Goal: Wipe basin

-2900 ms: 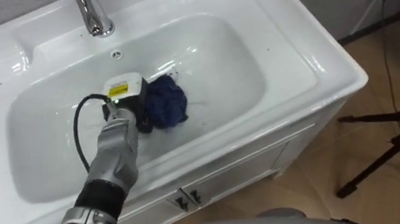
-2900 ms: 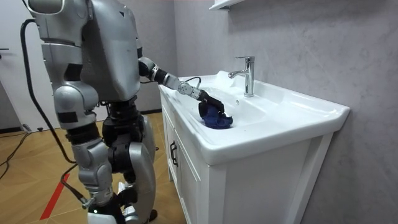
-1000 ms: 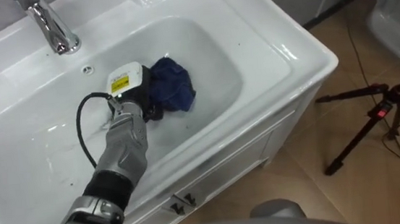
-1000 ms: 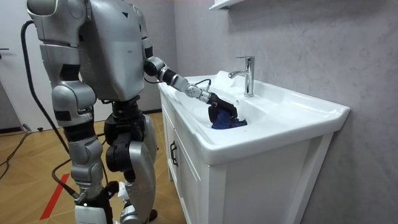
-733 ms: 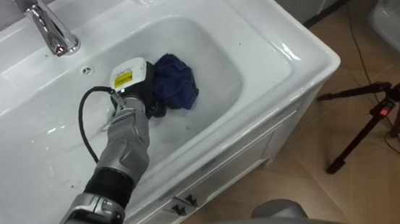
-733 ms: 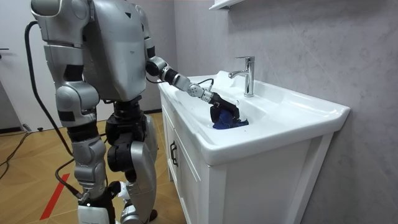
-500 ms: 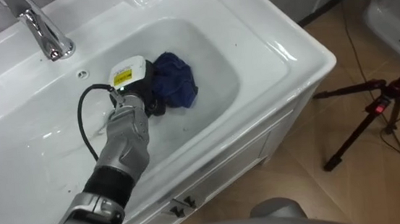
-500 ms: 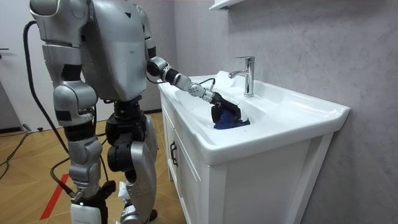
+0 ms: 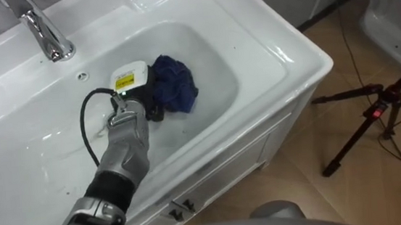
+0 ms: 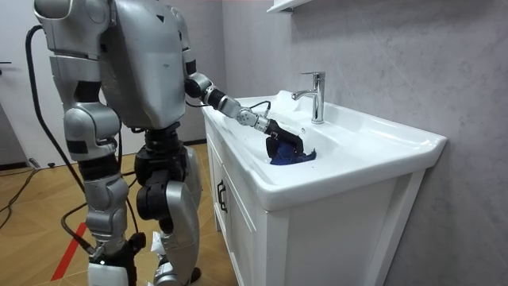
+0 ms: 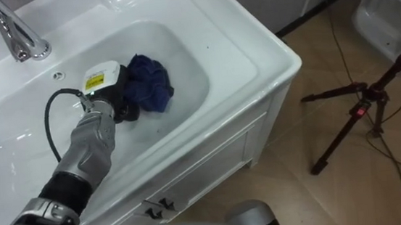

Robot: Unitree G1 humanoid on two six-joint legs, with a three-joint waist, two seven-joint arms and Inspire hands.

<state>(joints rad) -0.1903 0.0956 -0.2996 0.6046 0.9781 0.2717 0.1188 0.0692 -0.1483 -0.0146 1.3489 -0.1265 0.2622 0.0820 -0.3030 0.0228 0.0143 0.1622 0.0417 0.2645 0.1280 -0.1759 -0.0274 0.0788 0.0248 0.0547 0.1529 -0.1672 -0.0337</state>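
We see the left hand (image 9: 137,97) down in the white basin (image 9: 283,54), its dark fingers curled into a bunched blue cloth (image 9: 175,85). The cloth sits on the basin's floor just right of the hand, to the right of the tap (image 9: 44,33). In the room view the robot stands at the cabinet's (image 10: 238,230) front, its left arm stretched over the rim.

The front of the left hand (image 9: 141,103) is buried in the blue cloth (image 9: 176,85), so its hold cannot be read. The tap (image 9: 48,38) is cut off by the top edge, and the basin (image 9: 282,47) by the left edge. A tripod (image 9: 372,116) runs out of the picture on the right, and what may be a toilet (image 9: 395,8) is cut to a corner
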